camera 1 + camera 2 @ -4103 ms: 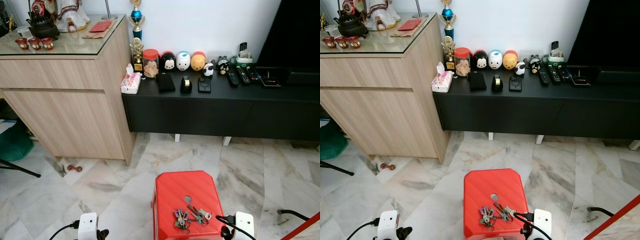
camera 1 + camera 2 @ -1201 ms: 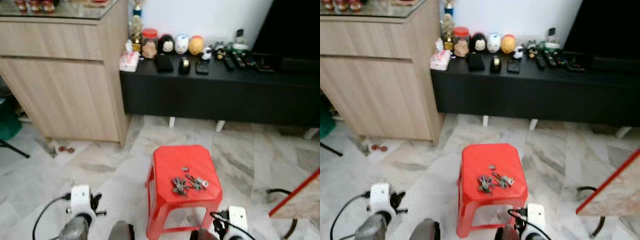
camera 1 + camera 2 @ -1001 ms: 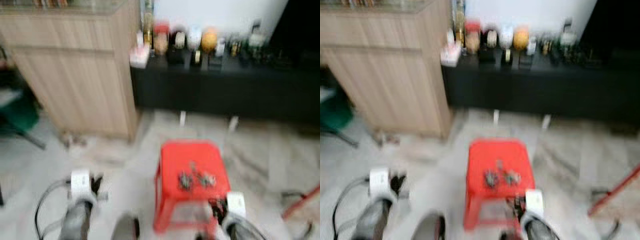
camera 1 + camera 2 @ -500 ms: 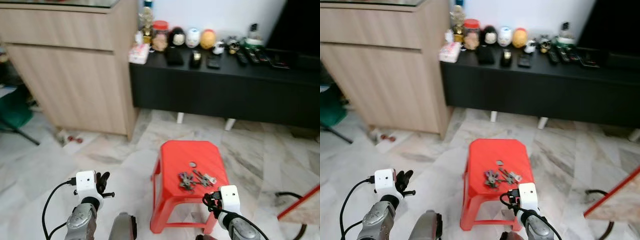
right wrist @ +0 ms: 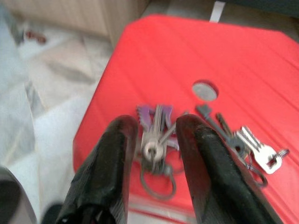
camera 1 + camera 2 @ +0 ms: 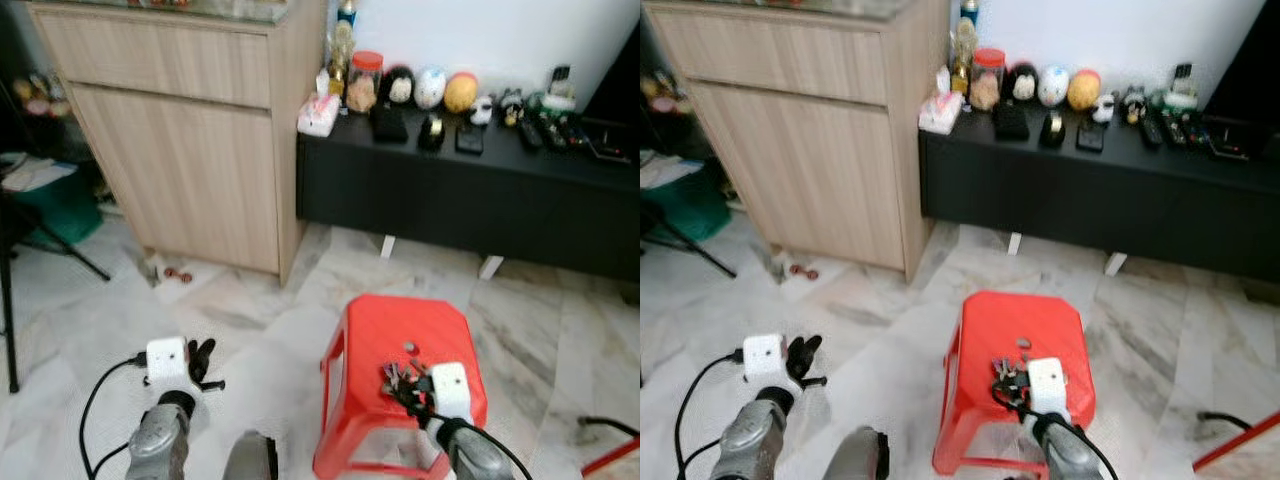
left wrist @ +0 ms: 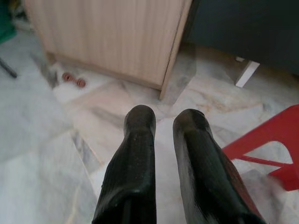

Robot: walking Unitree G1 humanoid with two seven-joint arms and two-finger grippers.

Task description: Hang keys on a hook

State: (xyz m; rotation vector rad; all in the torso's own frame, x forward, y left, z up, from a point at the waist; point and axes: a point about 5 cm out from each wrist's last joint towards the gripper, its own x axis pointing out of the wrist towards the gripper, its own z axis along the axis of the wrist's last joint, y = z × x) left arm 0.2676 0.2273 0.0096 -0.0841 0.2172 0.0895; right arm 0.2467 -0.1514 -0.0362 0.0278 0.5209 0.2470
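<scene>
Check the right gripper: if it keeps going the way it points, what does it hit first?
Probably the keys on the red stool. In the right wrist view the right gripper is open, its fingers either side of the bunch's near end. Depth is unclear; contact can't be confirmed.

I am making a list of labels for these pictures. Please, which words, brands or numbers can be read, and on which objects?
No text can be read.
Pink tissue packet on the black low cabinet: print too blurred.
Red-lidded clear jar: nothing legible.
Metal keys on the red plastic stool: no legible markings.
</scene>
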